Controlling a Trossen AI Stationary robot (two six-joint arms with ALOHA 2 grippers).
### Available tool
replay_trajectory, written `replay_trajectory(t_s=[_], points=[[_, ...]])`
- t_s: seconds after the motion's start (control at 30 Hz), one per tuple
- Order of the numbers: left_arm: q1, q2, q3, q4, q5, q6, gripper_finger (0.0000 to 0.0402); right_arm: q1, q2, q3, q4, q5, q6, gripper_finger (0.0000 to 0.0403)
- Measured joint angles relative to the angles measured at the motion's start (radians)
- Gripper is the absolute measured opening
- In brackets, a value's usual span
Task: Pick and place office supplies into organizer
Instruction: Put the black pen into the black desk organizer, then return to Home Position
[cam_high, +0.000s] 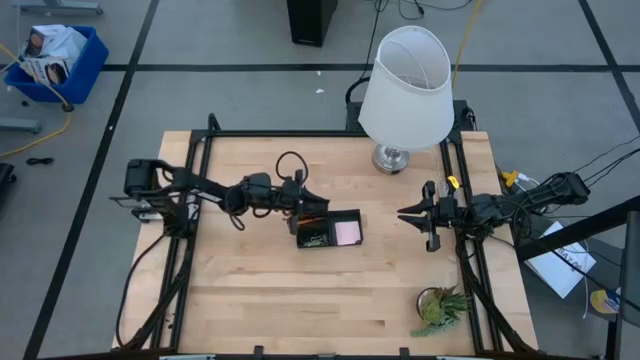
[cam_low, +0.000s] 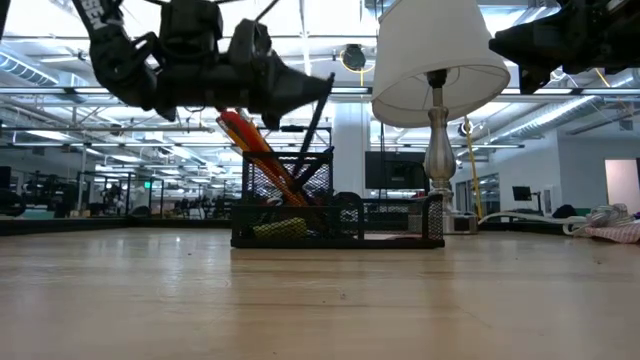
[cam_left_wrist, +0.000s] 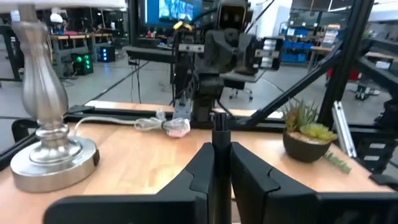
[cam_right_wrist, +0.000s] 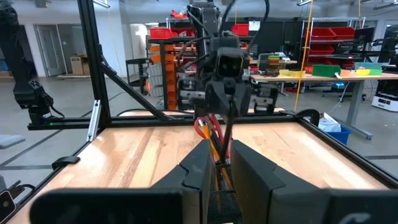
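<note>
Clamped tight, fingers (cam_left_wrist: 198, 167) of the left gripper (cam_high: 306, 207) on 1 thin black pen (cam_left_wrist: 220, 134), just left of centre in the high view, right over the organizer (cam_high: 345, 214). Seen from the low view, pen tip already down inside the tall mesh section, shaft leaning toward the upper right, alongside the red-handled scissors (cam_low: 248, 140) standing in there. Looks like the placing step, nearly at the drop. Next call, as a judgement: ease the jaws apart so the pen slides down, then lift straight up, clear of the scissors handles and the mesh rim. Risk of snagging a handle or tipping the light tray if dragged sideways. Lower down in the tray, a pink sticky-note pad (cam_high: 347, 233) in the right compartment and a yellow-green piece (cam_low: 280, 228) on the floor of the left one. Farther out, the right gripper (cam_high: 406, 213) waiting at centre right, fingers drawn nearly together on nothing, pointed at the organizer. Lamp (cam_high: 405, 85) at upper centre, potted plant (cam_high: 440, 308) at lower right, both well apart from the drop and not in the way.
</note>
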Motion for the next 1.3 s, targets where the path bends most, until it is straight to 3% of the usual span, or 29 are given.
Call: replay_trajectory(t_s=[0.13, 0.37, 0.7, 0.97, 1.13, 1.3], points=[[0.013, 0.046, 0.001, 0.003, 0.0, -0.013, 0.0035, 0.0, 0.0, 0.0, 0.0, 0.0, 0.0, 0.0055], [0.019, 0.089, 0.001, -0.005, -0.013, -0.033, 0.0061, 0.0, 0.0, 0.0, 0.0, 0.0, 0.0, 0.0055], [0.013, 0.077, 0.001, -0.055, -0.012, -0.09, 0.0064, 0.0, 0.0, 0.0, 0.0, 0.0, 0.0, 0.0055], [0.013, -0.023, 0.0, -0.059, 0.012, -0.094, 0.0065, 0.0, 0.0, 0.0, 0.0, 0.0, 0.0, 0.0055], [0.011, -0.151, 0.0, -0.072, 0.017, -0.15, 0.0065, 0.0, 0.0, 0.0, 0.0, 0.0, 0.0, 0.0055], [-0.008, -0.349, 0.001, -0.295, 0.121, -0.126, 0.0065, 0.0, 0.0, 0.0, 0.0, 0.0, 0.0, 0.0055]])
